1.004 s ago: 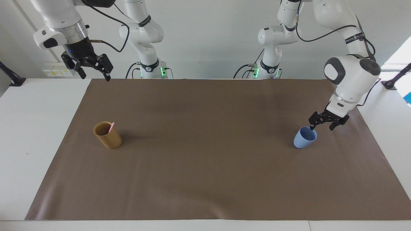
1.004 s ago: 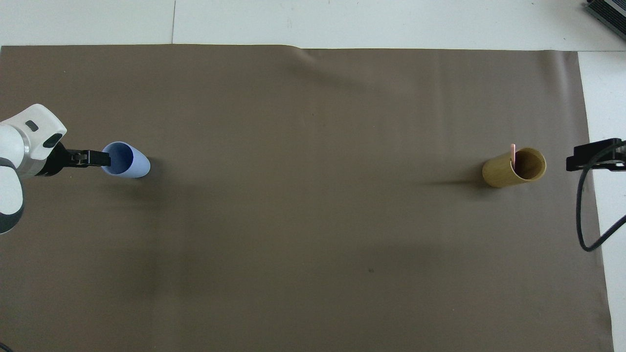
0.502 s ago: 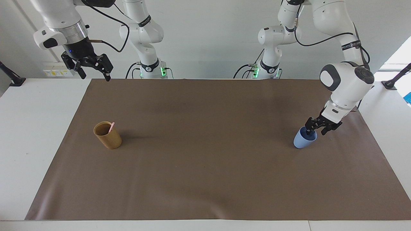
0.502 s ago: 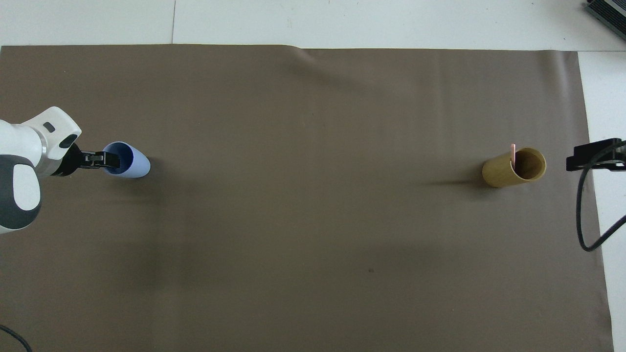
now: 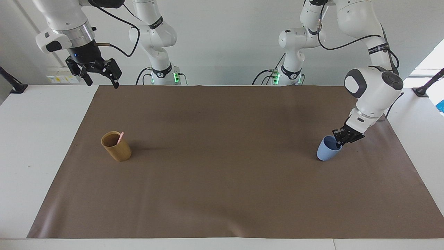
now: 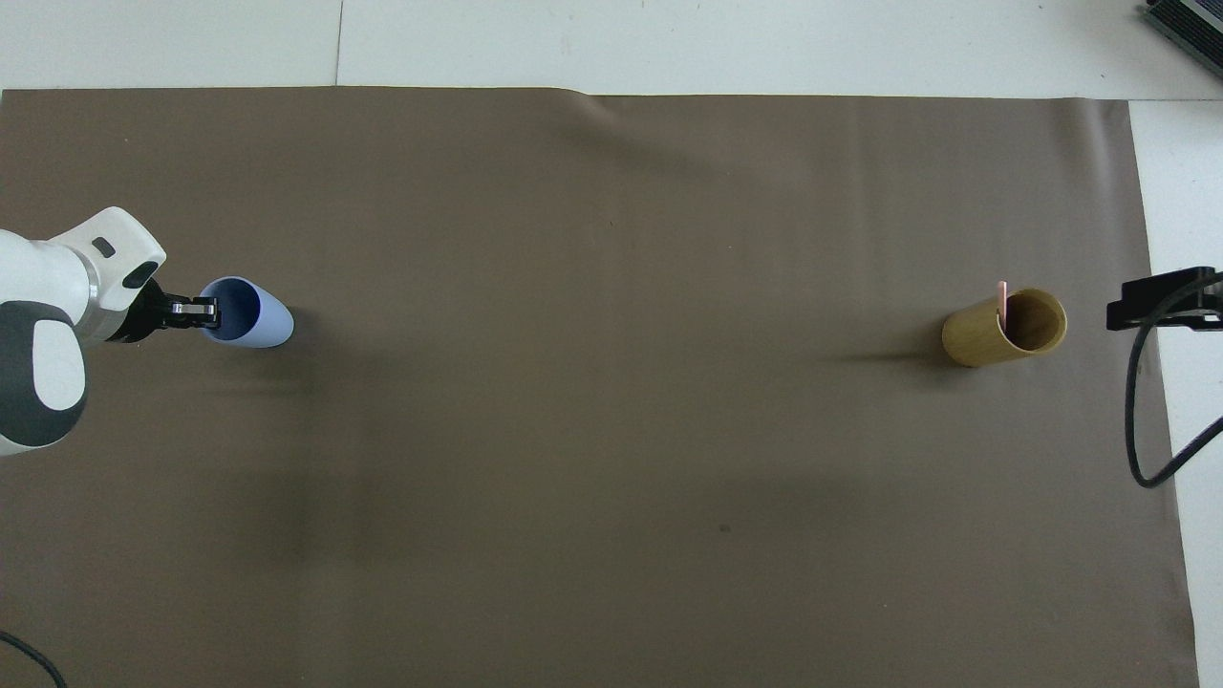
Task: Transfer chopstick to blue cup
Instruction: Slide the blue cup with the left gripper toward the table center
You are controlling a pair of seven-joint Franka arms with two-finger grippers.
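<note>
Left gripper (image 5: 340, 142), as I see it, pinches the rim of the smooth, tapering blue cup (image 5: 326, 150), while the thin pink chopstick (image 5: 120, 138) leans inside the tan wooden-looking cup (image 5: 117, 146), well apart from it, and the right gripper (image 5: 100, 74) waits spread.

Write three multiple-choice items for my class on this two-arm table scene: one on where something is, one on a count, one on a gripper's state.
1. Where is the thin pale pink chopstick?
A. in the tan wooden-looking cup
B. in the small light-blue cup
C. flat on the brown mat

2. How many cups stand on the mat?
A. one
B. two
C. three

3. How is the left gripper?
A. open, high over the mat
B. shut on the chopstick
C. shut on the light-blue cup's rim

Key: 1 A, its tip sticks out of the tan cup; 2 B, one tan, one blue; 3 C, its fingertips pinch the rim. The right gripper waits open beyond the mat's right edge.
</note>
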